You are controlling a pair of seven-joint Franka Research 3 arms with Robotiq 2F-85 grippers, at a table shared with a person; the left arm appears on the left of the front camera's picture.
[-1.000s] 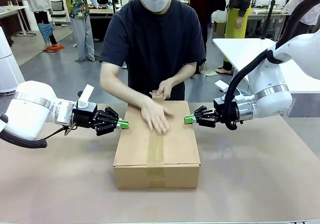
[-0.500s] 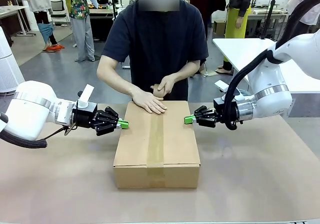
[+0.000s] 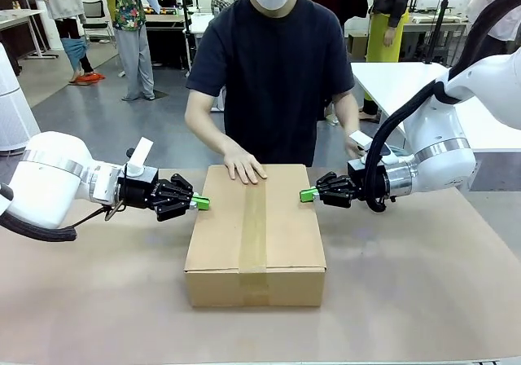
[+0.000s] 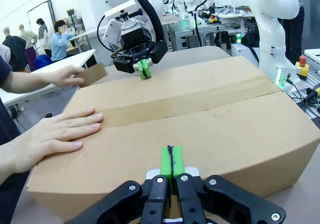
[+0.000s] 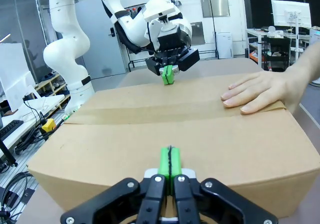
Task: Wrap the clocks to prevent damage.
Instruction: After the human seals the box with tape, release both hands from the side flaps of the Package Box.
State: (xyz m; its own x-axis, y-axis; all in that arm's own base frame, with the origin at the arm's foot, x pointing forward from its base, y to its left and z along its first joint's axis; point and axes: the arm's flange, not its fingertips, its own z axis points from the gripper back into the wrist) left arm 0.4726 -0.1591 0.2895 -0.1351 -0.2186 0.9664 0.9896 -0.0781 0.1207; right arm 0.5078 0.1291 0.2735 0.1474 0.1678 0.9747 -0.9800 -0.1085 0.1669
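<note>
The worktop (image 3: 423,283) is plain beige-grey, and on it, midway between the two arms, I see a closed cardboard box (image 3: 256,235) with a strip of tape (image 3: 254,226) running down its lid. The box's long axis runs from the near edge of the worktop toward the far edge, where a person stands with one hand (image 3: 242,168) flat on the far end of the lid and the other hand (image 3: 356,143) off toward my right arm. The left end effector (image 3: 201,204) has its green pads together, holds nothing, and sits at the box's left long side, near its far end; the box lies straight ahead of its tips. The right end effector (image 3: 307,195) is likewise closed and empty, pointing inward at the right long side. Both stand equally near, facing each other across the box's short axis. No clocks are visible; I judge they are inside the box, though I cannot confirm it.
</note>
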